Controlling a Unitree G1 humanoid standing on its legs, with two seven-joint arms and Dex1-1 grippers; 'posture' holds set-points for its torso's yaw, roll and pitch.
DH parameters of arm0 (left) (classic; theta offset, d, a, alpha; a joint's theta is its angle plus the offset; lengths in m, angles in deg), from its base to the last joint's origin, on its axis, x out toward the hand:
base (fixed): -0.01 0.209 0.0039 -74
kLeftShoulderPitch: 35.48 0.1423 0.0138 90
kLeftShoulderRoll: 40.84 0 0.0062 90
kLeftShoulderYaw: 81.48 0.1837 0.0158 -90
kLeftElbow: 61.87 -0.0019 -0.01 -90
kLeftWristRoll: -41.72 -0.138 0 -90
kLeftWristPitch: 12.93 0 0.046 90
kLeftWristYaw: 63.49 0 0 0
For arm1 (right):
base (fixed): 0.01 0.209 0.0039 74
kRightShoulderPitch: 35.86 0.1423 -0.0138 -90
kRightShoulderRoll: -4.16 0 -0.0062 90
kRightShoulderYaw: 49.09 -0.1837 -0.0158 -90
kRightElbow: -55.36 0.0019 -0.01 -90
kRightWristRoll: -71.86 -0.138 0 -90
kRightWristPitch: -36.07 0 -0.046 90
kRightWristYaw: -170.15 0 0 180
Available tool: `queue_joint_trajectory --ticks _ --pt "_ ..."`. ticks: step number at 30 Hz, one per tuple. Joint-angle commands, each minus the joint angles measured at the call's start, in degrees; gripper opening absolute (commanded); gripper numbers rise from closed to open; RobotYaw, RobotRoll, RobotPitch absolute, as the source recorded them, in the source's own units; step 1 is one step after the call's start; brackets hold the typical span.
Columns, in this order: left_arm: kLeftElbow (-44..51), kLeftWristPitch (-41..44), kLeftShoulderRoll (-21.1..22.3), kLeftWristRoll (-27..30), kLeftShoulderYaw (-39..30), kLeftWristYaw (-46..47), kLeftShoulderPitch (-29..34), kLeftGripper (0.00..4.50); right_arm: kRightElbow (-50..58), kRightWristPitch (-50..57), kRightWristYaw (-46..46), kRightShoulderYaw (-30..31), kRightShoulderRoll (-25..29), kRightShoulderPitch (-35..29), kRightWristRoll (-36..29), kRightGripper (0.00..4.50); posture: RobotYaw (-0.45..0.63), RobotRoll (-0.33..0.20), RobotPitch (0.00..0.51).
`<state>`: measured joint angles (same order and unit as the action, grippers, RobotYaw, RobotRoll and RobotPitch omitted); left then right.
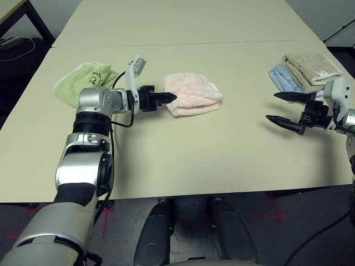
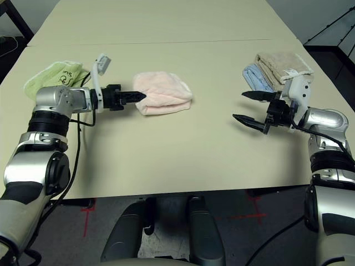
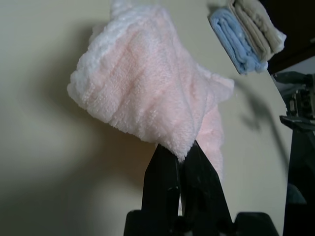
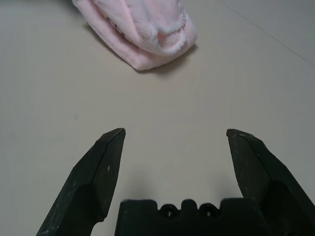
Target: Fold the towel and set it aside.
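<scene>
The pale pink towel (image 1: 194, 94) lies folded into a thick bundle on the table, a little left of centre. My left gripper (image 1: 171, 98) reaches in from the towel's left side and is shut on its near left corner; in the left wrist view the two fingers (image 3: 165, 177) pinch a tip of the pink cloth (image 3: 142, 88). Far off at the right, my right gripper (image 1: 272, 106) hovers open above bare table with nothing between its fingers (image 4: 106, 167). It points towards the towel (image 4: 142, 34).
A light green towel (image 1: 77, 83) lies crumpled behind my left forearm. Folded beige (image 1: 310, 66) and blue (image 1: 284, 78) towels are stacked at the right, just behind my right gripper. The tan table (image 1: 183, 155) has bare room between the two grippers and along its front edge.
</scene>
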<state>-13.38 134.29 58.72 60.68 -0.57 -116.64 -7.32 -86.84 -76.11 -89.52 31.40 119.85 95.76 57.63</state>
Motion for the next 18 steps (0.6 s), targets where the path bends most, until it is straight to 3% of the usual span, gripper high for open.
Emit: queue_joint_trajectory --ticks 1,18 --pt "-1.5 -4.1 0.6 0.7 -2.6 3.6 -1.5 0.01 -1.1 -0.8 0.2 0.5 -0.3 -0.1 0.5 4.50 0.05 0.000 0.188" --pt "-17.0 -27.1 5.0 0.7 -13.0 20.2 -11.8 0.01 -0.6 -0.4 0.4 0.6 -0.6 0.0 0.7 4.50 0.06 0.000 0.179"
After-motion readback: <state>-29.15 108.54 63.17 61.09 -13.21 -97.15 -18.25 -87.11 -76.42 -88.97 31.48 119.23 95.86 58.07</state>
